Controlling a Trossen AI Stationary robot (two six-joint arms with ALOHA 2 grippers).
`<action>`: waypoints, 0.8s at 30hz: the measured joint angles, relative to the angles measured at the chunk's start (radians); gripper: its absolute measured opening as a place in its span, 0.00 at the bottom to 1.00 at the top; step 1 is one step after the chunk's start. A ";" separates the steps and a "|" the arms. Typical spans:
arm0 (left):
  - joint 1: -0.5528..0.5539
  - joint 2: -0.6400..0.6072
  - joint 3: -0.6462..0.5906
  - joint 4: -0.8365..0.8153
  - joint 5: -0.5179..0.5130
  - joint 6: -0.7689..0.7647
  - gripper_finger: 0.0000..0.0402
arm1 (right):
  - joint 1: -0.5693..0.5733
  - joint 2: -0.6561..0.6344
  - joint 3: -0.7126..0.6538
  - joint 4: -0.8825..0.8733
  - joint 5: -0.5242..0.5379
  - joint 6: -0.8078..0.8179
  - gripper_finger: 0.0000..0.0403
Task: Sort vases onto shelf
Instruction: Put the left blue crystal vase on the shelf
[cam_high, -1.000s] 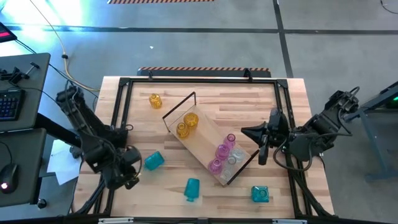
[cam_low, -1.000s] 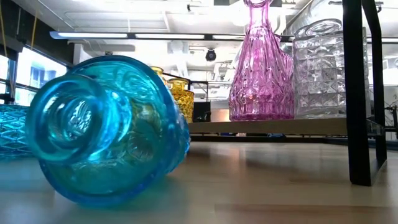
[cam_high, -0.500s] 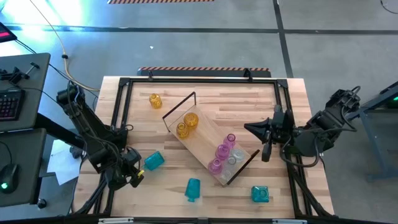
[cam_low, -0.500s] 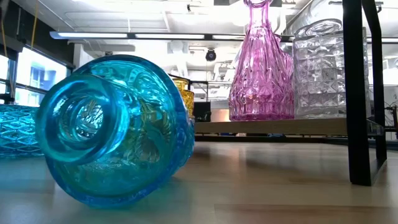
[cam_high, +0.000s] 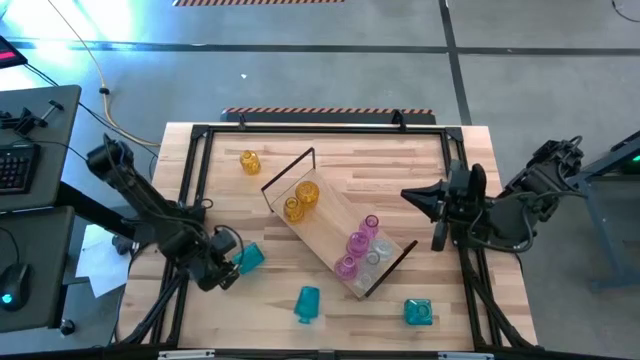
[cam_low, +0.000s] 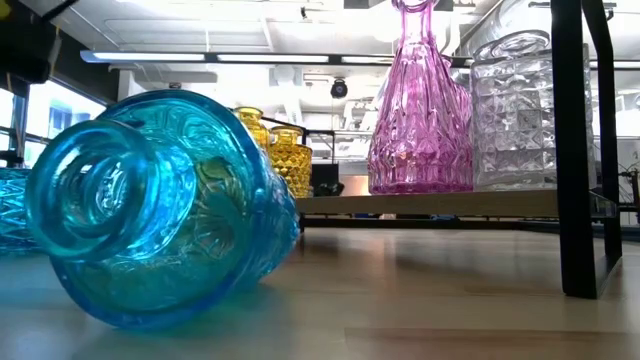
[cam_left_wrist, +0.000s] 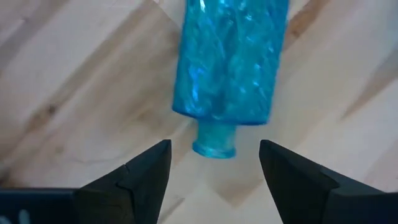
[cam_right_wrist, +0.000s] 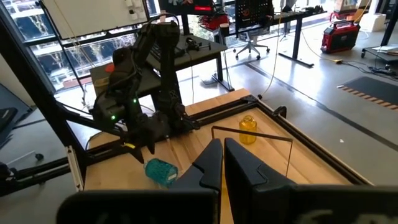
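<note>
On the slatted wooden tabletop (cam_high: 400, 165) the shelf (cam_high: 335, 237) sits askew with amber, pink and clear vases already on it, while a teal vase (cam_high: 248, 257) lies on its side near the left edge. The left gripper (cam_high: 222, 262), fingers spread wide, lines up on its neck, so pickup seems in hand: next, close gently and lift. The right gripper (cam_high: 437, 212) waits beside the shelf, pressed together

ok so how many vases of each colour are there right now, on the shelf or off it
amber-yellow vases: 3, one loose and two on the shelf
teal-blue vases: 3, all on the tabletop
pink-magenta vases: 3, on the shelf
clear vases: 1 for certain, on the shelf
total: at least 10
</note>
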 joint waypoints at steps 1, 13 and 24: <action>0.011 0.004 0.000 -0.005 0.006 0.021 0.58 | 0.000 0.000 0.000 0.000 0.000 -0.001 0.00; 0.081 0.081 0.000 0.029 0.079 0.223 0.58 | 0.000 0.000 0.000 0.000 0.022 -0.002 0.00; 0.136 0.219 0.000 0.150 0.131 0.347 0.58 | 0.000 0.000 0.000 0.034 0.024 -0.005 0.00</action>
